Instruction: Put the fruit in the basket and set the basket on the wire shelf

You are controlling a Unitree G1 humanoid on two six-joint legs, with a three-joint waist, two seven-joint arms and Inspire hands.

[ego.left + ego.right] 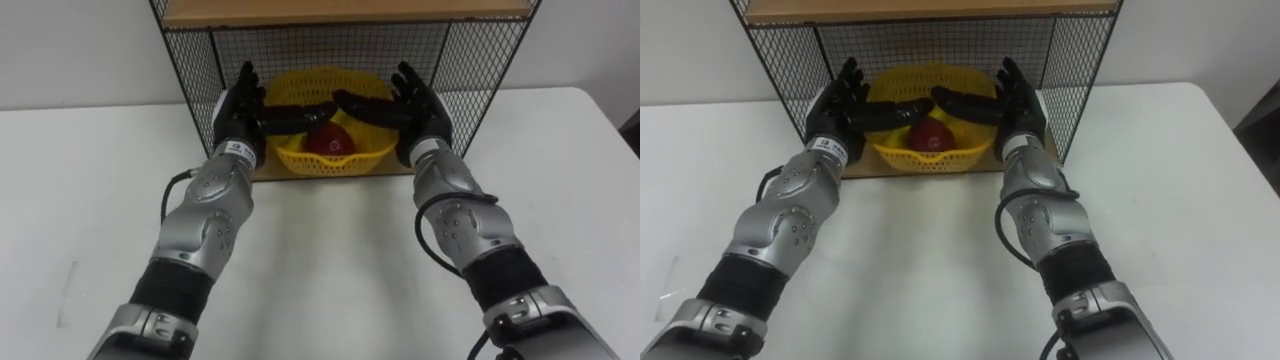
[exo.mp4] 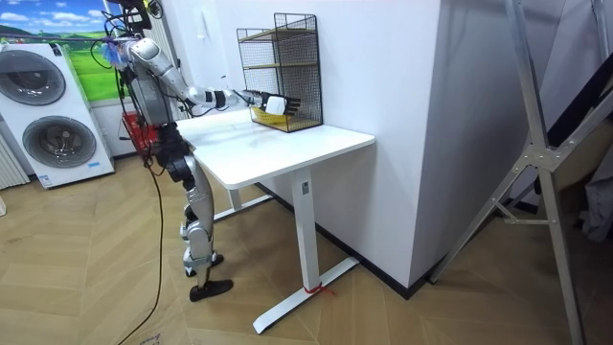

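Left hand (image 1: pixel 240 112), fingers straight and spread, is flanking the yellow basket (image 1: pixel 300 160) on its left. The basket, holding a red fruit (image 1: pixel 330 142), is sitting inside the wire shelf (image 1: pixel 195 60) on the far surface (image 1: pixel 330 260). Right hand (image 1: pixel 422 112), likewise spread, is flanking its right side.

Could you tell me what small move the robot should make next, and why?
Probably draw the left robot hand and right robot hand apart and back: the basket, red fruit inside, already sits on the wire shelf's bottom board, and both flank it with straight fingers.
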